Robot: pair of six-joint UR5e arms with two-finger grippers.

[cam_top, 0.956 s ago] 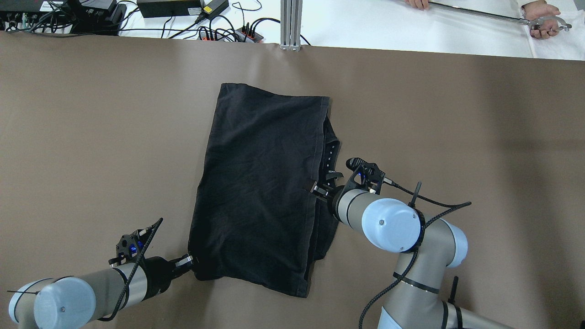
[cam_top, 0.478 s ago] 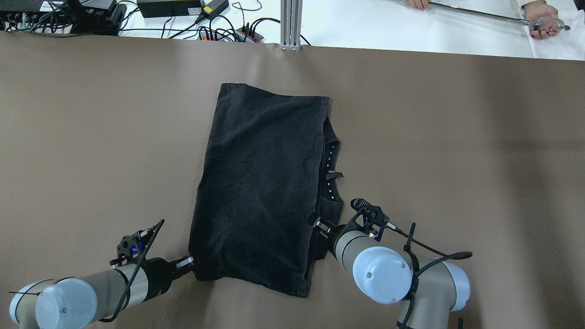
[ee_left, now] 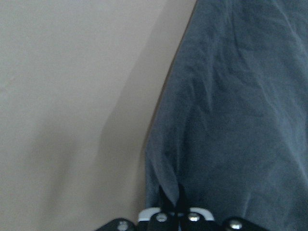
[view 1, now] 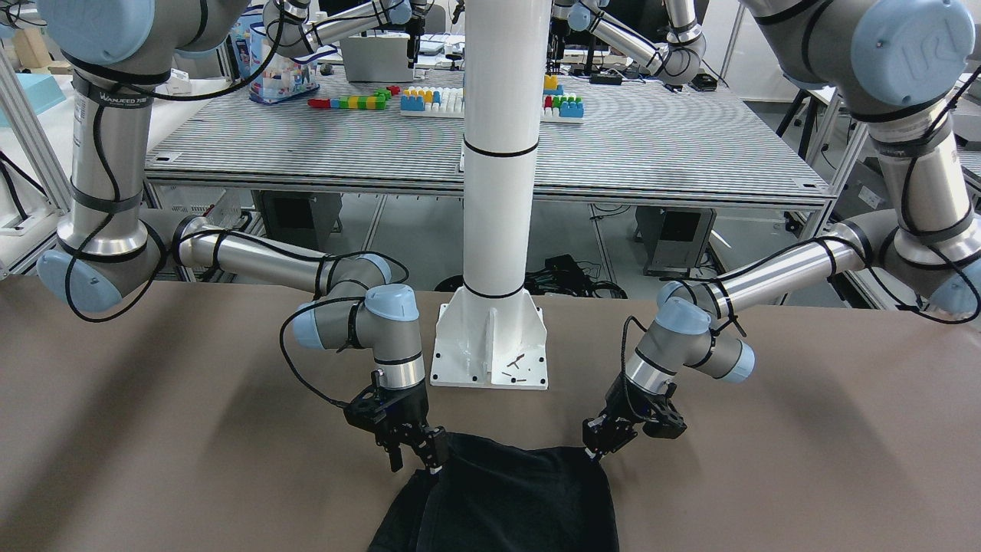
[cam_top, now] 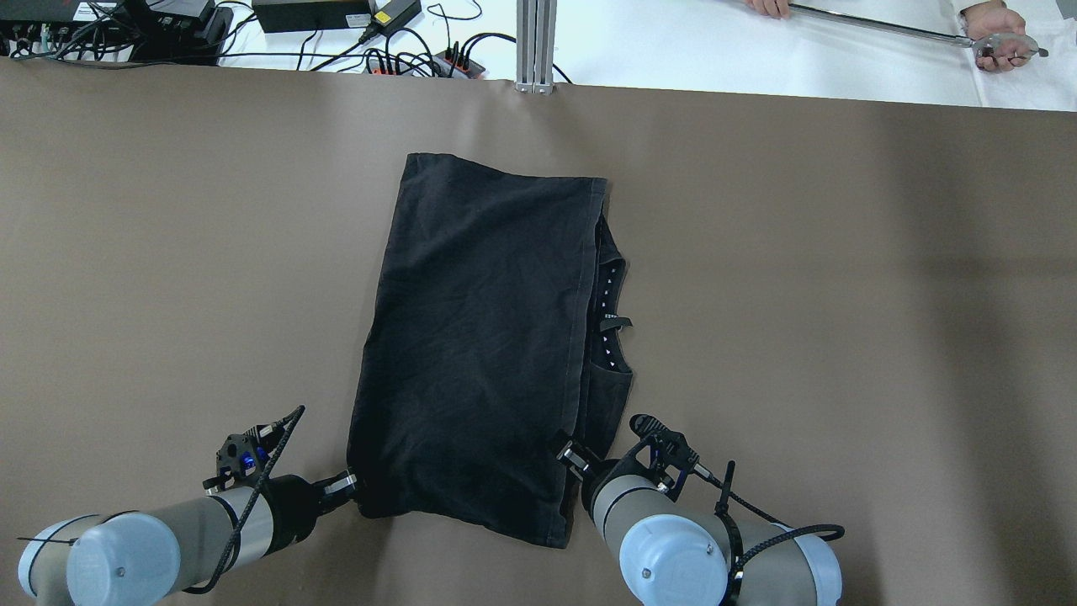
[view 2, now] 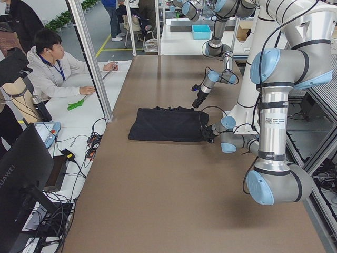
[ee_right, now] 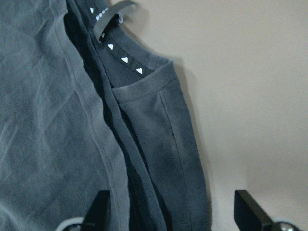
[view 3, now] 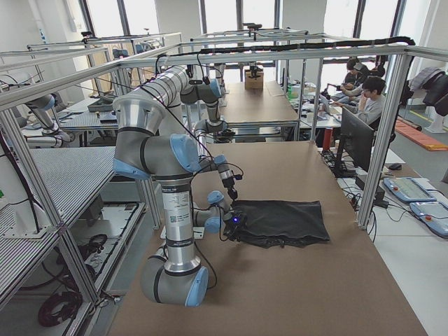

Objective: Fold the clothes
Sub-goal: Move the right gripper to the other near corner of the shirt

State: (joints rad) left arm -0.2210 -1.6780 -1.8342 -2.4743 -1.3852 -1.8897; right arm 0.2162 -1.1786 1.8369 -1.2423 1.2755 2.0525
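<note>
The black clothes (cam_top: 480,337) lie flat on the brown table, folded lengthwise, with the collar and its label showing along the right edge (ee_right: 115,57). My left gripper (cam_top: 347,484) is shut on the near left corner of the clothes (ee_left: 231,120), the cloth pinched between its fingertips (ee_left: 171,204). My right gripper (cam_top: 569,455) is at the near right corner, open, its fingers (ee_right: 100,211) spread wide over the folded edge layers. In the front-facing view both grippers (view 1: 594,451) (view 1: 431,460) sit low at the hem of the clothes (view 1: 506,498) farthest from that camera.
The white pillar's base (view 1: 490,345) stands between the arms behind the garment. An aluminium post (cam_top: 535,42), power bricks and cables (cam_top: 311,17) line the far edge. A person's hand (cam_top: 997,42) holds a metal tool at the far right. People sit beside the table (view 2: 50,63).
My right gripper has travelled back along the garment's right edge, from its middle to the near right corner. The left gripper and the garment have stayed put.
</note>
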